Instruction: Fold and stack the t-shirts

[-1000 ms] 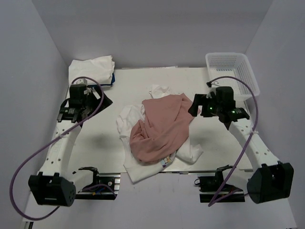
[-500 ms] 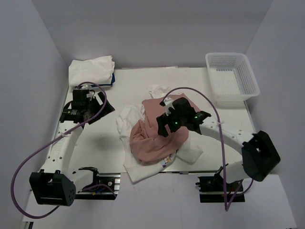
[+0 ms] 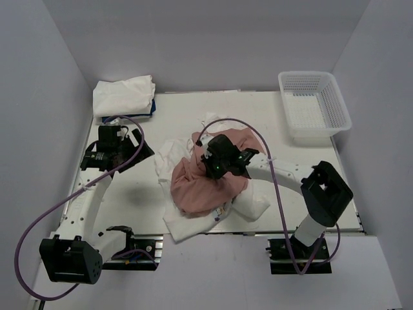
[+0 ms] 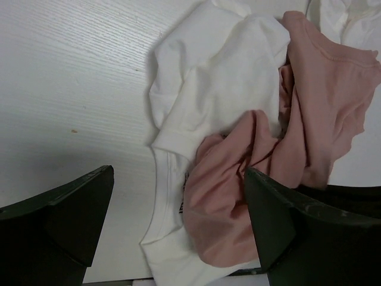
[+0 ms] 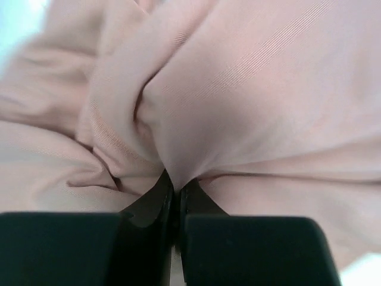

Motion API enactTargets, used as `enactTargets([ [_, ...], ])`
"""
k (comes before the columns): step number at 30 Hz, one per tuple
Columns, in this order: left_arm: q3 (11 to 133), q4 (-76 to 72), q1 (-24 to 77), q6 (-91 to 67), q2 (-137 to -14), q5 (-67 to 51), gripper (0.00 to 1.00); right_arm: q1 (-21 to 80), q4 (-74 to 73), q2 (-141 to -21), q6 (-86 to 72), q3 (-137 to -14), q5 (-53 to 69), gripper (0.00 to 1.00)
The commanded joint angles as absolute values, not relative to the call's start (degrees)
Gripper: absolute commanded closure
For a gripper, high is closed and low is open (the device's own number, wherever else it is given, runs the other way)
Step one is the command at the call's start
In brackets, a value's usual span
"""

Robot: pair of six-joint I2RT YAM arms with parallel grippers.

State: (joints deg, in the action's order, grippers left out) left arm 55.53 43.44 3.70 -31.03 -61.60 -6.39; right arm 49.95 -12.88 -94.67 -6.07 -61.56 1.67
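Observation:
A dusty pink t-shirt [image 3: 193,190] lies crumpled on top of a heap of white t-shirts [image 3: 171,158] in the middle of the table. My right gripper [image 3: 211,166] is down on the heap and shut on a pinched fold of the pink t-shirt [image 5: 250,83], its fingertips [image 5: 172,182] tight together. My left gripper [image 3: 142,150] hangs open to the left of the heap; its view shows a white t-shirt [image 4: 220,77] and pink cloth [image 4: 321,119] between its wide fingers [image 4: 65,214]. A folded white pile [image 3: 122,93] rests on a dark blue t-shirt [image 3: 147,112] at the back left.
A white lattice basket [image 3: 316,132] stands at the back right corner. A bit of colourful print [image 3: 222,217] peeks out at the heap's near edge. Purple cables loop from both arms. Walls enclose the table on three sides.
My right arm swung from beside the basket to the heap and shut on the pink t-shirt; the heap has bunched slightly leftward. The left gripper stayed open and barely moved.

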Motion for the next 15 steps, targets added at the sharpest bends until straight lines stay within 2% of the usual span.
enactTargets([
  [1, 56.6, 44.0, 3.4, -29.7, -59.6, -4.8, 0.00, 49.7, -9.6, -87.0, -7.6, -70.5, -7.2, 1.00],
  [5, 57.8, 44.6, 3.4, -29.2, -58.5, -4.3, 0.00, 49.5, -0.9, -74.6, -5.5, -71.5, -14.4, 1.00],
  [6, 58.4, 44.1, 3.4, -29.2, -58.4, -4.3, 0.00, 49.0, 3.8, -70.1, -2.4, -74.2, -20.9, 1.00],
  [10, 58.4, 43.6, 3.4, -29.2, -57.9, -4.9, 0.00, 48.6, 5.6, -68.6, 3.8, -80.1, -26.7, 1.00],
  [15, 58.9, 43.1, 3.4, -29.7, -57.9, -5.5, 0.00, 47.6, 14.6, -70.6, 15.2, -89.0, -37.3, 1.00],
])
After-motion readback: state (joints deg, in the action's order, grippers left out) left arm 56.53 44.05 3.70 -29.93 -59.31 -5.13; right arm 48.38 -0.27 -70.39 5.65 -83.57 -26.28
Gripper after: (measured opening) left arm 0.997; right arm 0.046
